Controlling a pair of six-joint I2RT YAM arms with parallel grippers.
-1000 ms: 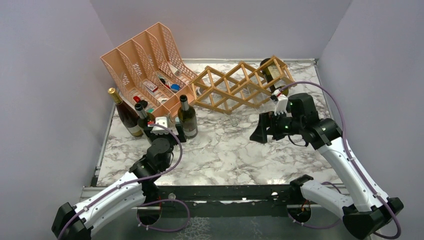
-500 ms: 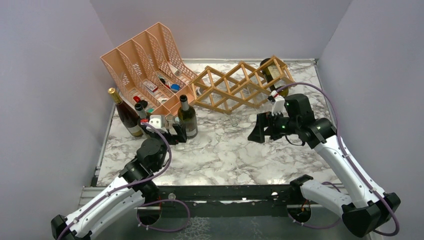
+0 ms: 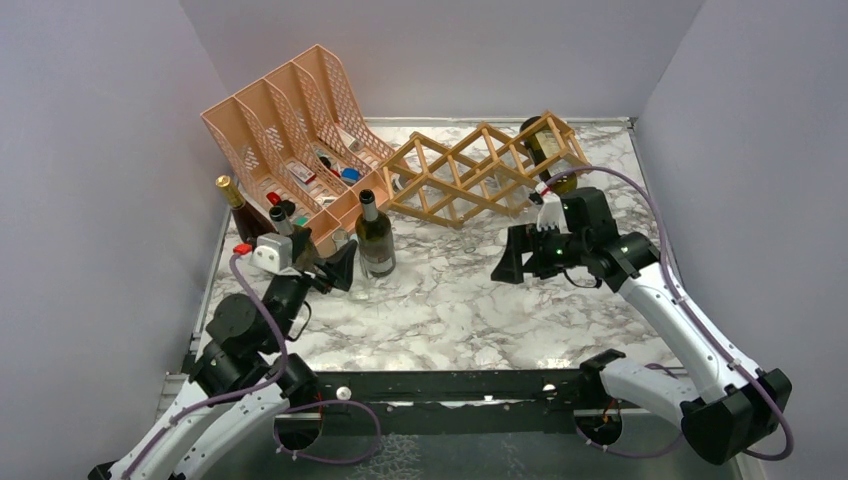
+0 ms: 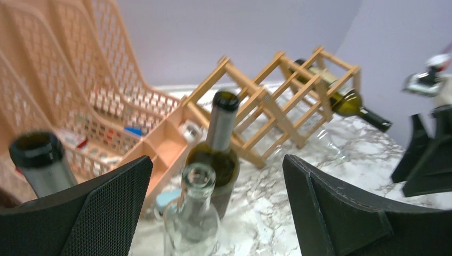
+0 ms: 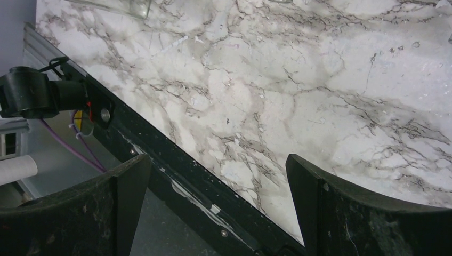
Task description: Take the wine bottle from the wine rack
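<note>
Wine bottle lies on its side in the far-right end cell of the wine rack, neck sticking out toward the near-right. Right hand hangs over bare tabletop near the rack's right end, just in front of & below the bottle neck, not touching it; fingers spread wide, nothing between them. Its wrist view shows only marble & the black front rail between the two fingers. Left hand is well apart from the rack, over at the left by a group of upright bottles, released too, fingers wide, empty.

Rack: light tan wood, thin slats crossed into diamond openings, long & low, set at an angle across the back. Bottle: dark green glass, pale label, round body tapering to a slim neck. In the left wrist view a green bottle w/ open black mouth stands just beyond a small clear glass bottle; another dark bottle mouth at far left, blurred. Salmon-pink plastic mesh organiser sits left of the rack, touching or v. close, small items in its slots. Tabletop: glossy white marble w/ grey veins.
</note>
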